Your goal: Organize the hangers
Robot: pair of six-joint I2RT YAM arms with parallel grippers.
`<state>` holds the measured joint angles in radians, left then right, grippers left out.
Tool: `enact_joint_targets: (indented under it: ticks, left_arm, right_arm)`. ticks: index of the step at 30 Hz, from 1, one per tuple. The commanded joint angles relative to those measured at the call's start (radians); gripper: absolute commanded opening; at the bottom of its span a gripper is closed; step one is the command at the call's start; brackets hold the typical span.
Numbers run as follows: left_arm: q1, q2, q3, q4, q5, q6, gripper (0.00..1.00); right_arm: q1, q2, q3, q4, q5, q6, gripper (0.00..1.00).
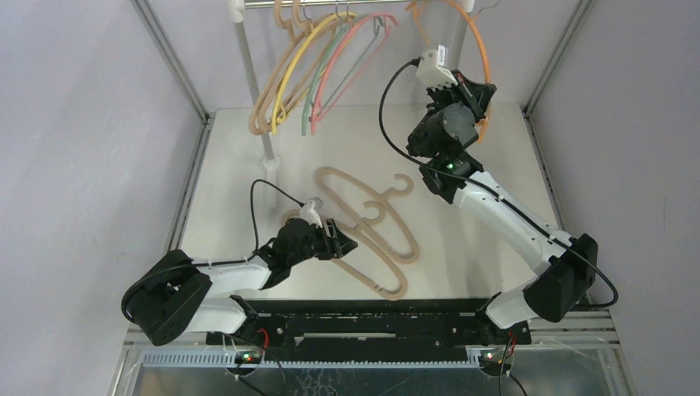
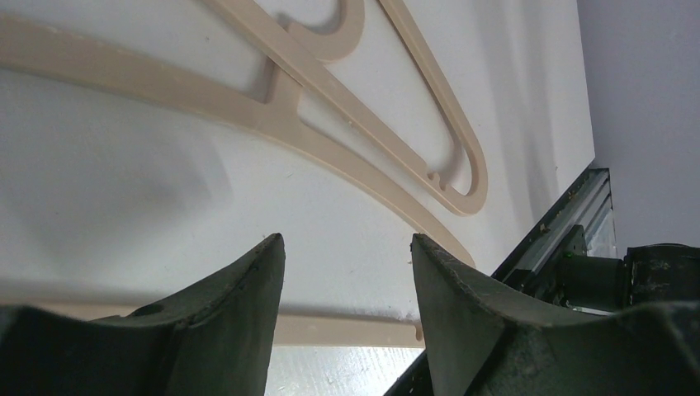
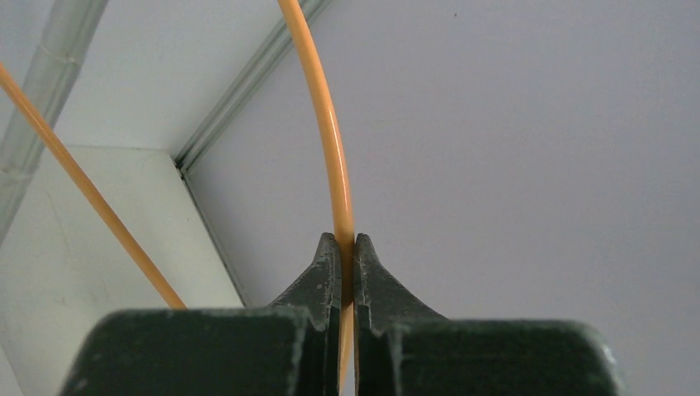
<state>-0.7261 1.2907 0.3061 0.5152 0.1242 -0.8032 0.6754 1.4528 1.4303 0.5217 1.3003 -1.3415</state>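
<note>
Lying flat: two beige hangers (image 1: 376, 216)

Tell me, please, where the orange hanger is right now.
In the top view the orange hanger is at the far right, by the right end of the rail, and the right gripper is shut on its thin arm.

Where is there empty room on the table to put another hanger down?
The far left corner of the table, between the rail post and the left arm, is bare. So is the near right, between the beige hangers and the right arm. The middle is crowded.
</note>
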Motion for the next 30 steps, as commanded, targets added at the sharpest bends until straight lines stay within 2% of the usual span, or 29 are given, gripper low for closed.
enact_joint_targets:
  ticks: [1, 18, 28, 30]
  left_arm:
    - [0.013, 0.003, 0.022, 0.055, 0.026, 0.027, 0.63]
    - [0.052, -0.036, -0.010, 0.056, 0.042, 0.037, 0.63]
    - [0.068, -0.045, -0.022, 0.057, 0.044, 0.044, 0.63]
    - [0.070, -0.042, -0.016, 0.048, 0.044, 0.047, 0.63]
  right_arm:
    - [0.040, 0.017, 0.074, 0.193, -0.029, -0.135, 0.00]
    - [0.037, 0.261, 0.285, 0.260, -0.084, -0.314, 0.00]
    - [-0.001, 0.242, 0.178, 0.160, -0.041, -0.174, 0.00]
    - [0.004, 0.220, 0.128, 0.143, -0.042, -0.131, 0.05]
